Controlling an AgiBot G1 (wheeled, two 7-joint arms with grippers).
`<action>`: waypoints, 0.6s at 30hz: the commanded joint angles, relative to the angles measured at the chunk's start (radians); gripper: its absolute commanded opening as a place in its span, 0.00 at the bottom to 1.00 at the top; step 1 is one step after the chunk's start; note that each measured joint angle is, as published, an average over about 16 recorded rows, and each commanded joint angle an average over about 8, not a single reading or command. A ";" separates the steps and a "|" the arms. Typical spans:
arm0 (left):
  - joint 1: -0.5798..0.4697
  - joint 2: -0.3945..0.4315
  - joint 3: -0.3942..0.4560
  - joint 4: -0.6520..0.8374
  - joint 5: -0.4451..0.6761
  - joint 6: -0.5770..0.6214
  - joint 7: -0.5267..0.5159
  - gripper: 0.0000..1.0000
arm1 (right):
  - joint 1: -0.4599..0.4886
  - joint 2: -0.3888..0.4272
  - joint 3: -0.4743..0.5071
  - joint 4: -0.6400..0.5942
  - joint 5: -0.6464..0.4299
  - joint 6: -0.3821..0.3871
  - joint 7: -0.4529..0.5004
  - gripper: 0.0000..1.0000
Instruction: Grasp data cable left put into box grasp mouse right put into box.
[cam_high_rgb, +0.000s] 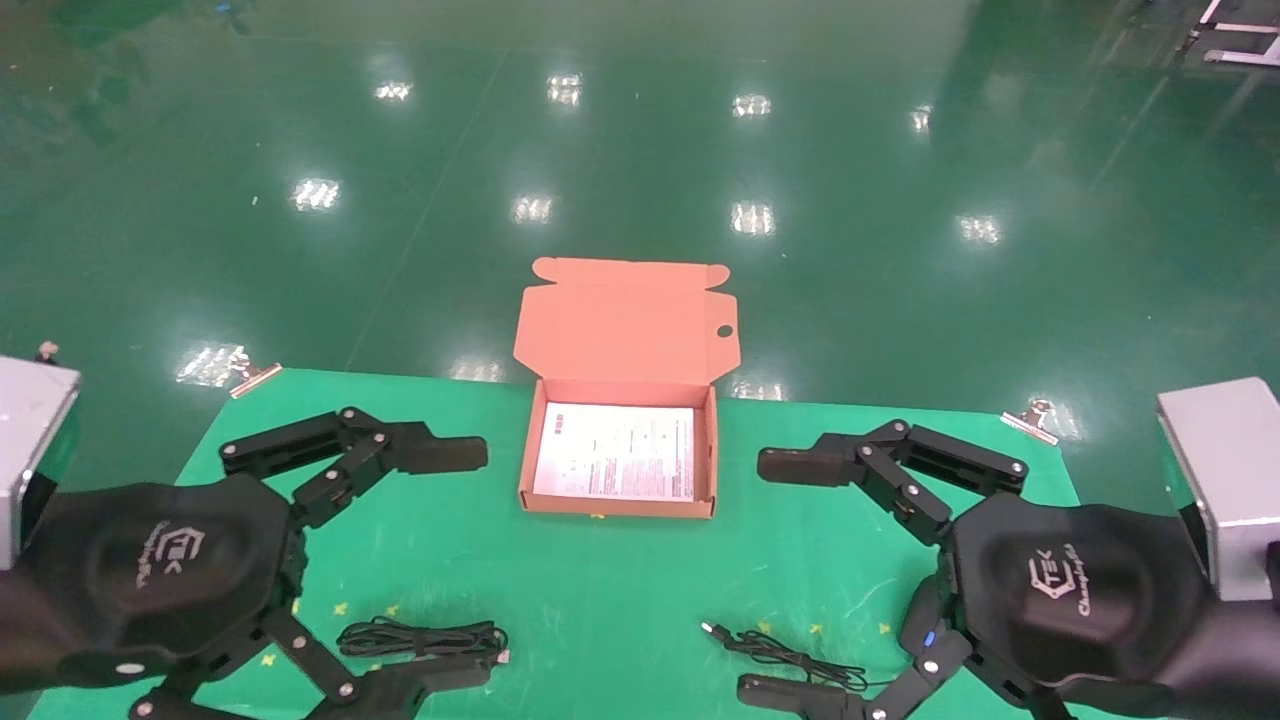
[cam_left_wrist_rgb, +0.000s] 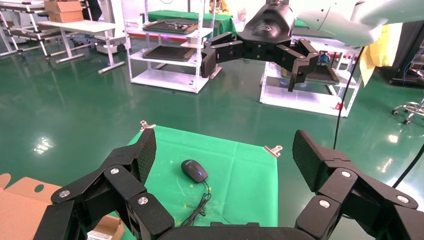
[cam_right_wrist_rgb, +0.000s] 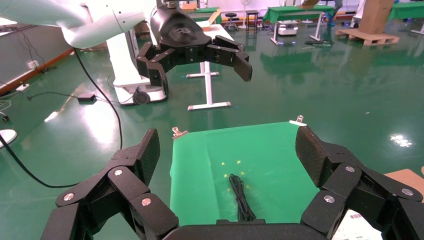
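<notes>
jaws spread wide, both grippers: left gripper (cam_high_rgb: 440, 565), right gripper (cam_high_rgb: 790, 578); flat cardboard box (cam_high_rgb: 620, 500) between; looped data cable (cam_high_rgb: 420, 637), oval mouse (cam_left_wrist_rgb: 194, 170).

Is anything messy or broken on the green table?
Nothing stands out. The box sits open and undamaged, the data cable lies bundled on the left, the mouse with its cord on the right. Both grippers hover open.

Box (cam_high_rgb: 620, 455) at the table's (cam_high_rgb: 600, 590) far middle with lid raised behind it, data cable (cam_high_rgb: 420, 637) near-left under the left gripper (cam_high_rgb: 455, 565), mouse (cam_left_wrist_rgb: 194, 170) near-right below the right gripper (cam_high_rgb: 775, 580), cord (cam_high_rgb: 785, 655) trailing leftward.
</notes>
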 joint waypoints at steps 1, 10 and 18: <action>0.000 0.000 0.000 0.000 0.000 0.000 0.000 1.00 | 0.000 0.000 0.000 0.000 0.000 0.000 0.000 1.00; 0.000 0.000 0.000 0.000 0.000 0.000 0.000 1.00 | 0.000 0.000 0.000 0.000 0.000 0.000 0.000 1.00; -0.001 0.001 0.001 0.001 0.004 -0.002 0.000 1.00 | 0.000 0.000 0.001 0.000 0.001 0.000 0.000 1.00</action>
